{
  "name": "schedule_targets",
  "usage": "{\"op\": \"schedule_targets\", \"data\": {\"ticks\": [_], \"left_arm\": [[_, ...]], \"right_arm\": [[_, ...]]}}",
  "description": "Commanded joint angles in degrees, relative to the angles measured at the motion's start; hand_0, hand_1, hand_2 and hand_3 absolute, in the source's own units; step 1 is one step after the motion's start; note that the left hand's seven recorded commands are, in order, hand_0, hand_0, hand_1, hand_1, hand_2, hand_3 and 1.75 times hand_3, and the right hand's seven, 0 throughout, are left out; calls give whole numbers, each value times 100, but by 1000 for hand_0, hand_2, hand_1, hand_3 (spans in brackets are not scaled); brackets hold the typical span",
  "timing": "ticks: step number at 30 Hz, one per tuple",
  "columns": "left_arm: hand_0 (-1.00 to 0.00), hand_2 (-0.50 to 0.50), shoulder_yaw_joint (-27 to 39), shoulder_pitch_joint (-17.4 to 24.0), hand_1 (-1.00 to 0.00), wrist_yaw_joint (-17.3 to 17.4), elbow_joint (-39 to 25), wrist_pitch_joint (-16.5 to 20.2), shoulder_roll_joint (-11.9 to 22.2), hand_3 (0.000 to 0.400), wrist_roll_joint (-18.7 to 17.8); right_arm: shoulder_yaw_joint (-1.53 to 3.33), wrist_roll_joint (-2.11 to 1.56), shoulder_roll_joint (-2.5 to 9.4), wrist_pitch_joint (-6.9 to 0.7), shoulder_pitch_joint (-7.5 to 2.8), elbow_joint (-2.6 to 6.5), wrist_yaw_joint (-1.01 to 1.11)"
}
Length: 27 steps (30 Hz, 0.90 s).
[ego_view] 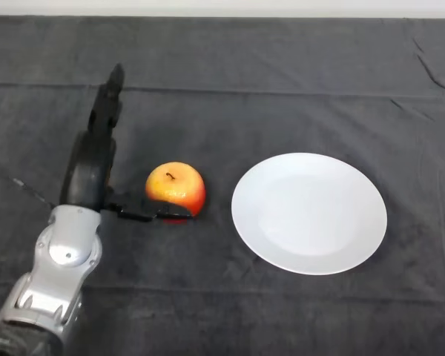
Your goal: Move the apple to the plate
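A red and yellow apple (176, 188) with its stem up sits on the dark cloth, left of a white round plate (309, 213). The plate has nothing on it. My left hand (93, 159) is just left of the apple. Its fingers (110, 100) point straight away from me, past the apple's left side. Its thumb (144, 214) reaches right along the cloth to the apple's near lower edge. The hand is open and does not hold the apple. A gap of cloth separates the apple from the plate.
The dark cloth (282, 96) covers the whole table, with a fold line across the back. The table's far edge runs along the top of the view.
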<state>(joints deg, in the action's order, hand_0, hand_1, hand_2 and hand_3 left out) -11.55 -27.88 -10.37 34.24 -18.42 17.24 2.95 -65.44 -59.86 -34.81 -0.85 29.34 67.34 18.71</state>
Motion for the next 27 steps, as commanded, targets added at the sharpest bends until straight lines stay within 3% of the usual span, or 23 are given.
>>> {"op": "schedule_targets", "data": {"ticks": [1,22,27], "left_arm": [[0,0,-148,-178,0,66,295,-70,-21,0,42],[0,0,-583,-919,0,303,2157,-537,-324,0,-226],[-98,-49,-647,-1006,0,342,2365,-593,-352,39,-269]], "right_arm": [[-13,-47,-104,19,-86,-155,-17],[-23,-56,-121,18,-78,-122,-5],[-25,-58,-126,18,-75,-110,1]]}}
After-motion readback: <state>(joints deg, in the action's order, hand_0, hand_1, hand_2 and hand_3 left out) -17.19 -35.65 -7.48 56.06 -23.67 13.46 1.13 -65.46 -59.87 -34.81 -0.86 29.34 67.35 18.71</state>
